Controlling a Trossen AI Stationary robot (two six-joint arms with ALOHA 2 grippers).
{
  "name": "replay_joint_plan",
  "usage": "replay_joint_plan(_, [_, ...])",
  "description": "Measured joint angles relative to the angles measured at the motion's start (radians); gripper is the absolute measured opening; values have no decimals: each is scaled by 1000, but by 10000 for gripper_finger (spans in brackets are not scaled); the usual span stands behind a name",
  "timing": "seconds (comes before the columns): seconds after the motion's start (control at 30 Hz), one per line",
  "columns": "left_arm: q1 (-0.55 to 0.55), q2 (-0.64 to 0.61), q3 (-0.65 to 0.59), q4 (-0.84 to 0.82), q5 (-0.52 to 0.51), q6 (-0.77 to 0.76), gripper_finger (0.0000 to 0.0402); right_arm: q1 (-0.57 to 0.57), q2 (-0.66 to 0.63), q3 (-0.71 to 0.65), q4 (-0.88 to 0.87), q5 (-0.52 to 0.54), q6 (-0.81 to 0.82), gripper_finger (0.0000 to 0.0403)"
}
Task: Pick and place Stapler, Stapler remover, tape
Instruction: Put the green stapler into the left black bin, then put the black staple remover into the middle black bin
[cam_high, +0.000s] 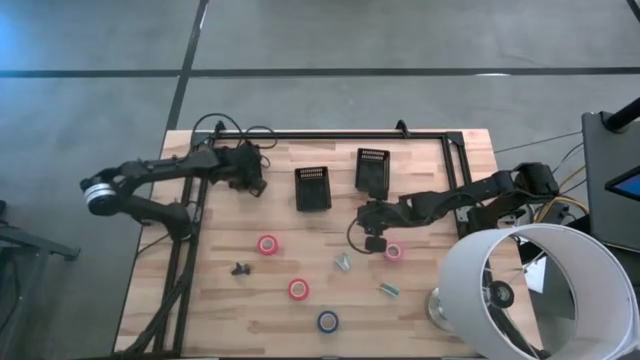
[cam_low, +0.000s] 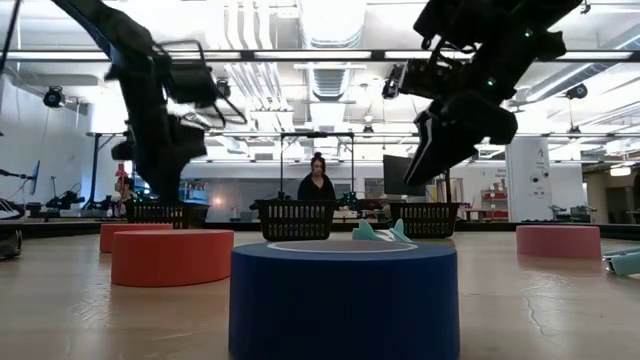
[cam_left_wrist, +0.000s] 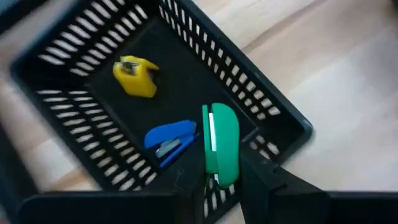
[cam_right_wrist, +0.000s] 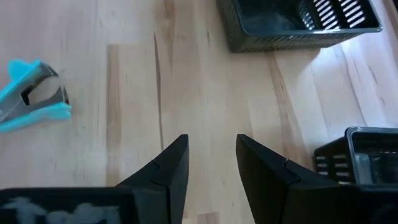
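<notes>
My left gripper (cam_high: 255, 183) is at the table's far left, over a black basket (cam_left_wrist: 74, 68) that holds a yellow thing (cam_left_wrist: 135, 76) and a blue stapler (cam_left_wrist: 169, 140). It is shut on a green stapler (cam_left_wrist: 221, 146). My right gripper (cam_high: 374, 240) (cam_right_wrist: 211, 149) is open and empty above the table's middle, next to a pink tape roll (cam_high: 393, 251). More tape lies flat on the table: pink (cam_high: 267, 244), red (cam_high: 298, 289) and dark blue (cam_high: 327, 321). Two teal staple removers (cam_high: 343, 262) (cam_high: 388, 290) lie near them; one shows in the right wrist view (cam_right_wrist: 31, 96). My left gripper pinches the green stapler between its two fingers (cam_left_wrist: 258, 180), at the stapler's end nearest the wrist (cam_left_wrist: 222, 177). The stapler points away along the fingers, on its side, above the basket's inside. Whether it touches the basket floor cannot be told.
Two more black baskets (cam_high: 312, 188) (cam_high: 372, 170) stand at the far middle. A small dark object (cam_high: 238, 269) lies at the left. A white lamp shade (cam_high: 540, 290) stands at the near right corner. A black frame (cam_high: 330, 133) runs along the far edge. A person (cam_low: 316, 182) stands beyond the table.
</notes>
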Motion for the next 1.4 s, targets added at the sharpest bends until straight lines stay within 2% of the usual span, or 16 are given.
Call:
replay_joint_plan(0.27, [20,96,-5,54,12,49,75,0,-1,0,7,-3,-57,124])
replay_joint_plan(0.53, [20,134,-1,104,-11,104,80,1,-1,0,11,-6,-84,125])
replay_joint_plan(0.7, [20,134,1,102,-54,103,107,1,-1,3,12,-6,-91,120])
replay_joint_plan(1.0, [19,128,1,102,-56,103,152,1,-1,19,36,-6,-90,124])
replay_joint_plan(1.23, [19,91,27,57,-55,99,141,1,0,19,146,-6,-89,123])
replay_joint_plan(1.4, [5,15,63,32,-54,97,124,1,0,19,172,-5,-59,130])
